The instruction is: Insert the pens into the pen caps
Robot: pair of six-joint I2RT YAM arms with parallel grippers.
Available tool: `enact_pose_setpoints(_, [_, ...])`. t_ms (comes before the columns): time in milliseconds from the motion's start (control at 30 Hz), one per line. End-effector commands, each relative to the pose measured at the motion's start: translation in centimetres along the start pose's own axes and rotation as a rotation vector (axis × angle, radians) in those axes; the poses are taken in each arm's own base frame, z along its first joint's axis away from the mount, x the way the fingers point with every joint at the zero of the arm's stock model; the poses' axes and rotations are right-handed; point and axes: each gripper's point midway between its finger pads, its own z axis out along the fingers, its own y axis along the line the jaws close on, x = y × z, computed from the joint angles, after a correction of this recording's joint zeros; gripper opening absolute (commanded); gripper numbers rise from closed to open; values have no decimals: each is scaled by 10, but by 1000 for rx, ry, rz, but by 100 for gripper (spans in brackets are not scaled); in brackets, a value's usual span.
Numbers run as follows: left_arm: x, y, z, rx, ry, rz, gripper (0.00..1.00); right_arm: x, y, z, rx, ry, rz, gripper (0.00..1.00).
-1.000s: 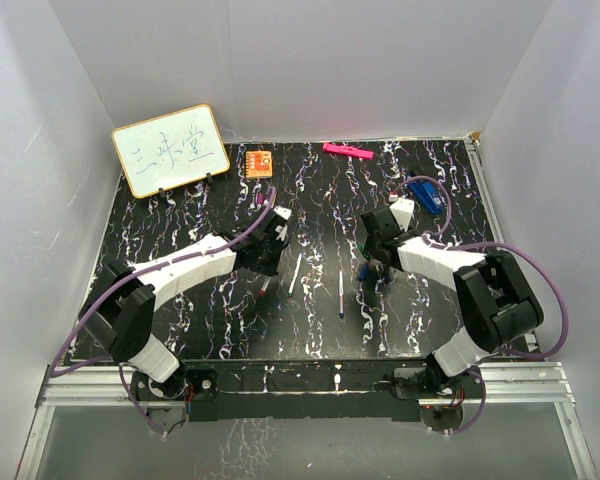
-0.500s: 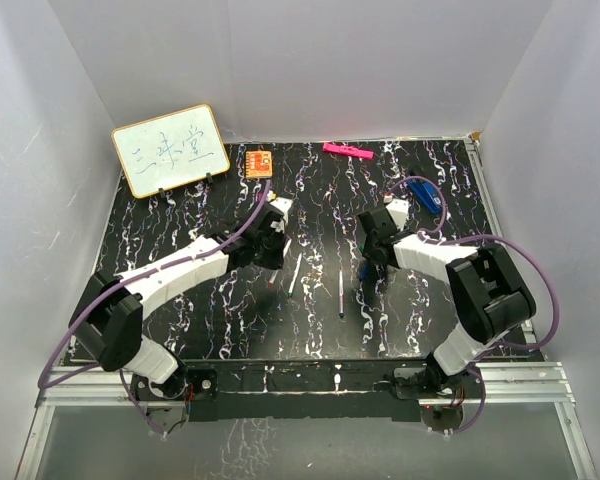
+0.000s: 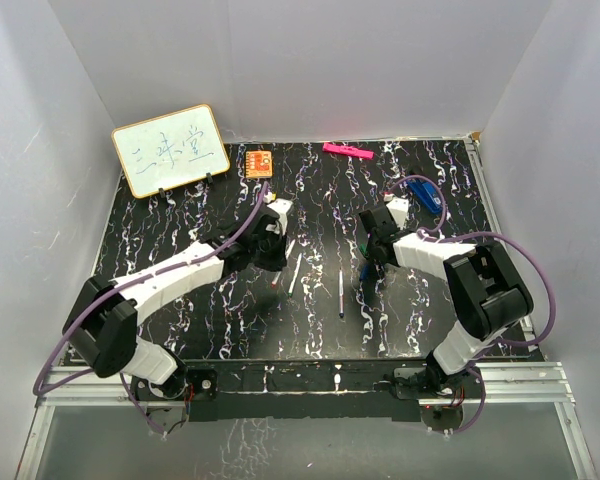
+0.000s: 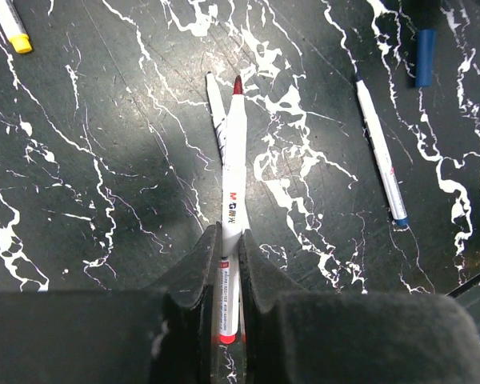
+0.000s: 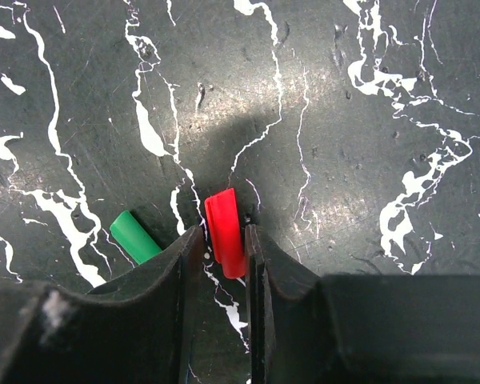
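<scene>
Left hand [image 4: 228,238]: pinched tight on the red pen [image 4: 234,172], gripping near its back end, with the red tip pointing away from the wrist.
Risk, left: most of the pen sticks out past the fingers, so a slight tilt in the grip would probably carry the tip off the cap's mouth.
Middle of worktop [image 3: 150,220]: a blue-tipped pen [image 4: 378,148] lies loose, apart from the held pen.
Right hand [image 5: 222,234]: down on the worktop with a finger on either side of the red cap [image 5: 224,232]. One finger looks to be touching it and a thin gap shows at the other, so I cannot tell whether it is gripped.
Green cap [image 5: 134,236]: lies just beside the outer face of one finger.
Risk, right: the cap is small and smooth, so an off-centre squeeze could shoot it out. That finger could also knock the green cap away.
</scene>
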Motion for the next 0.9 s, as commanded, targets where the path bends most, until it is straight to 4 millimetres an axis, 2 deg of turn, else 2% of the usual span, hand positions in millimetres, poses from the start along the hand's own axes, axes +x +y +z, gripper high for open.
enact_pose_setpoints(0, [-17, -4, -15, 37, -81, 0, 0, -3, 6, 5, -18, 5, 9, 25])
enact_pose_setpoints(100, [-15, -1, -14, 34, -76, -8, 0, 3, 6, 6, -18, 26, 6, 20])
enact_pose_setpoints(333, [-14, 6, -12, 24, -68, -44, 0, 23, 3, 13, 4, 105, -13, 0])
enact_pose_setpoints(433, [-13, 4, -12, 49, -60, -46, 0, 29, 2, 14, 8, 124, -14, 0])
enact_pose_setpoints(533, [-9, -3, -10, 89, -31, -33, 0, 27, 2, 13, 11, 113, -3, 0])
enact_pose_setpoints(633, [-7, -4, -5, 92, -8, -32, 0, 11, 5, 9, 3, 67, 15, 0])
enact_pose_setpoints(733, [-9, -5, 0, 96, -6, -26, 0, -18, 13, -2, -28, -14, 39, 0])
enact_pose_setpoints(867, [-19, -10, 2, 117, -49, -32, 0, -63, 29, -25, -120, -147, 86, 0])
